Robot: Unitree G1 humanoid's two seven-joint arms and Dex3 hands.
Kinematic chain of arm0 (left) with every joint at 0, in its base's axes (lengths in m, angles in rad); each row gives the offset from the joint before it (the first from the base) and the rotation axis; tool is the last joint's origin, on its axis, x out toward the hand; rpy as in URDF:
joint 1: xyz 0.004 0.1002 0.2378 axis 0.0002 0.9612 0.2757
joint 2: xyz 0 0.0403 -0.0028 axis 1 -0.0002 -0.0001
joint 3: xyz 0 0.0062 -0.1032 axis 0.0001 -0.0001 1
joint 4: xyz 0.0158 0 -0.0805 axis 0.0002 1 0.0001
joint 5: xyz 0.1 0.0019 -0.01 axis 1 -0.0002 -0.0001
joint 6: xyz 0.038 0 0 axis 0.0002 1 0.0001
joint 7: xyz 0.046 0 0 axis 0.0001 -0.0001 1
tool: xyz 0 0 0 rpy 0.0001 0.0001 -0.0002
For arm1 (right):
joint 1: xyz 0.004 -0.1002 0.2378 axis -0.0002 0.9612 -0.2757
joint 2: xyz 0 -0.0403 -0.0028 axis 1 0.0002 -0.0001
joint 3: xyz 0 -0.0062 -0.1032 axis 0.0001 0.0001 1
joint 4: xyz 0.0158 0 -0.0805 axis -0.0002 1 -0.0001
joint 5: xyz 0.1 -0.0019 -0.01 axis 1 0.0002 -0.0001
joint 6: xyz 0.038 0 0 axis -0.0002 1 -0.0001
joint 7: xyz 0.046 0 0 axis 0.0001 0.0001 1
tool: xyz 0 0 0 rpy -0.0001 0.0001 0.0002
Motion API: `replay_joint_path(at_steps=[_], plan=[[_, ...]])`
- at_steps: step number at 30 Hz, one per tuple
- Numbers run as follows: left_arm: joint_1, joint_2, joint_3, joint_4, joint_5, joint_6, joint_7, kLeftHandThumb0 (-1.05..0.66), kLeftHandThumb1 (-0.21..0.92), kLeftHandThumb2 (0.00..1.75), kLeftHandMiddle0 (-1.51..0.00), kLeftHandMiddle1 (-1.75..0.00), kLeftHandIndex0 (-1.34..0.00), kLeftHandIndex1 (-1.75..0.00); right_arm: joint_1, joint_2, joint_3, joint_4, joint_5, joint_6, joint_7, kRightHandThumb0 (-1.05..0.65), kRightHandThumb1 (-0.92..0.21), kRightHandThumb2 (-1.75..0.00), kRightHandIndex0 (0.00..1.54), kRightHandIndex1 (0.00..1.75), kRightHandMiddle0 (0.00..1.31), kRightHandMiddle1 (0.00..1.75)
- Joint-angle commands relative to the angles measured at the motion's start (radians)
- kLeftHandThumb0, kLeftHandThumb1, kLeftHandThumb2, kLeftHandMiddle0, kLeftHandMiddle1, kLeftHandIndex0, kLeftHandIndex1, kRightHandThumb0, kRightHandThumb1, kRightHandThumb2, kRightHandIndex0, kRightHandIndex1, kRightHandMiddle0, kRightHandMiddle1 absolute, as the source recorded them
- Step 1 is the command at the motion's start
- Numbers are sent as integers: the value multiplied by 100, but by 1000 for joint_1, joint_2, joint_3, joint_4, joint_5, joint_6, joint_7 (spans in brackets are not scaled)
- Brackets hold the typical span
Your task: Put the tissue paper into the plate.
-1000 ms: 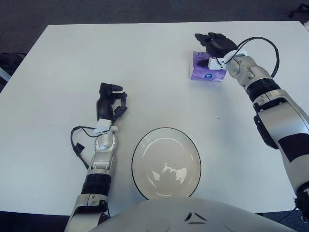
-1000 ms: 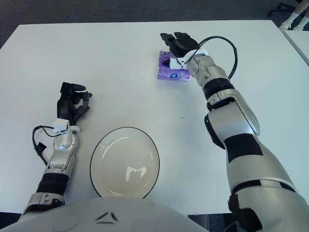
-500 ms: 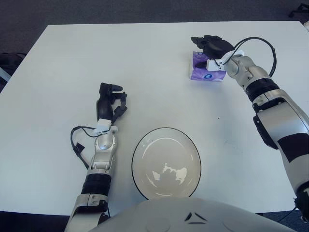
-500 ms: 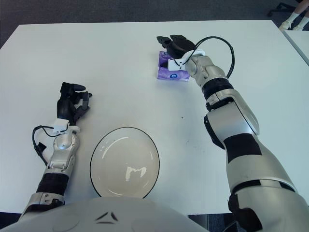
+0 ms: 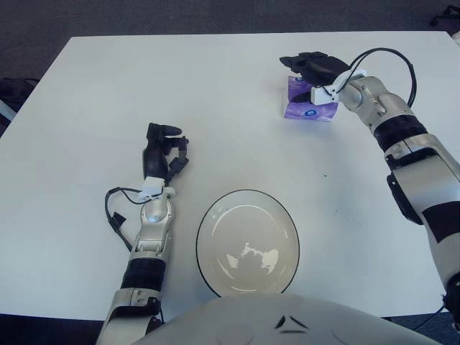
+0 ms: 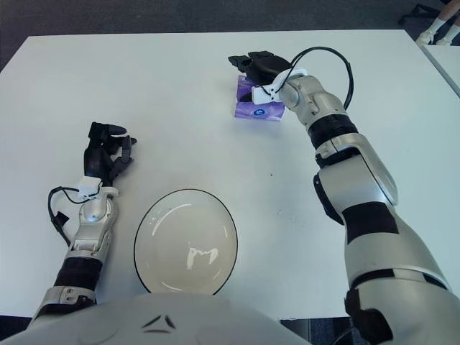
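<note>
The purple tissue pack (image 5: pixel 306 109) lies flat on the white table at the far right. My right hand (image 5: pixel 310 66) hovers right over its far top edge, fingers spread and pointing left, hiding the pack's upper part; it holds nothing. The white plate with a dark rim (image 5: pixel 248 230) sits empty at the near middle, well apart from the pack. My left hand (image 5: pixel 164 147) rests parked on the table left of the plate, fingers curled, holding nothing.
The white table (image 5: pixel 215 93) fills most of the view, its far edge some way behind the pack. A black cable (image 5: pixel 402 68) loops over my right wrist. My own torso shows at the bottom edge.
My right hand has shifted slightly left over the tissue pack and the forearm has swung outward. The pack, the plate and the left hand have not moved.
</note>
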Motion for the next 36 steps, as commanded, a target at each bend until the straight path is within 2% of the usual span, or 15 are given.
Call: replay_joint_path(at_steps=[1,10,15,21,27,36], plan=[[126,-47,-25,188,14,42,-11,-35,84,64,-49,-134,-23,-175,61,-50,-33,-114,39,-2,56,-105,-89,-30,0,0,0,0],[125,-48,-23,191,7,36,-13,-35,86,62,-50,-135,-22,-175,103,-75,-78,-174,103,-65,102,-105,-91,-28,0,0,0,0],[124,-49,-23,194,7,33,-12,-35,83,66,-51,-135,-24,-175,113,-81,-88,-183,119,-68,134,-105,-90,-27,0,0,0,0],[125,-48,-26,192,11,37,-10,-36,82,68,-52,-135,-24,-175,90,-39,-66,-75,78,-46,97,-105,-88,-25,0,0,0,0],[127,-47,-23,196,6,33,-14,-36,82,67,-51,-134,-24,-175,84,-29,-63,-70,65,28,127,-105,-87,-23,0,0,0,0],[137,-50,-17,193,-6,28,-15,-36,82,68,-50,-135,-25,-175,37,47,-19,120,25,111,65,-105,-83,-21,0,0,0,0]])
